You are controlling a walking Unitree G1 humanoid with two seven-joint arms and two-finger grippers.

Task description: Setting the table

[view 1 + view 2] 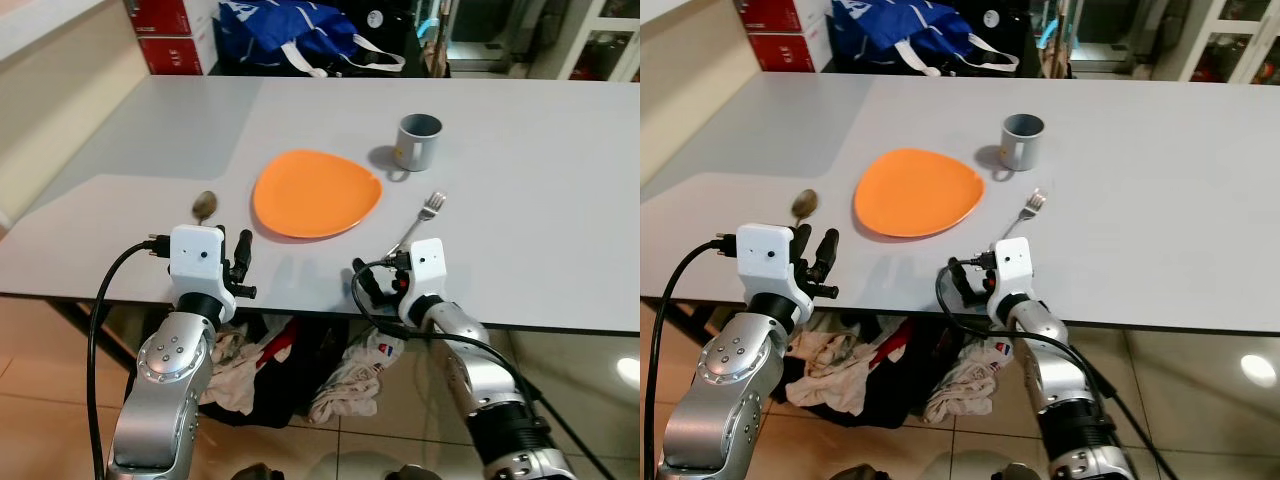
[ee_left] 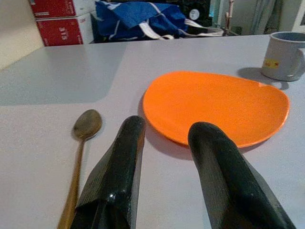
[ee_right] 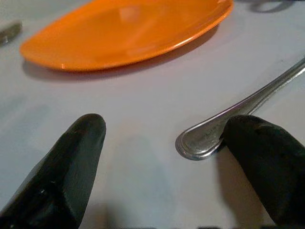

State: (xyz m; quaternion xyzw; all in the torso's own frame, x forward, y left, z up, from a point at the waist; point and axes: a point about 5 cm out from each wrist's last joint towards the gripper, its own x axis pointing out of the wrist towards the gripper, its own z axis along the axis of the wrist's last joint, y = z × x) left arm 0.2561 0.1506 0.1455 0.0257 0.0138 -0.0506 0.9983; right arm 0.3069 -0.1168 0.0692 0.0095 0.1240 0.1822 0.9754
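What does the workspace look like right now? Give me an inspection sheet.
Surface: grey table, bare around the setting.
Job's things: orange plate in the middle; spoon to its left, fork to its right, mug behind the fork.
Clutter: nothing seen on the table.
Grippers: left gripper open beside the spoon; right gripper open, one finger at the fork's handle end.
Cables: black cables loop off both wrists.
Surroundings: clothes under the table, blue bag and red boxes behind.

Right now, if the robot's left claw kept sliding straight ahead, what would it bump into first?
Probably the orange plate. The left claw is open and points at its near rim, with bare table between. The spoon lies just beside the line, so it would likely be missed.
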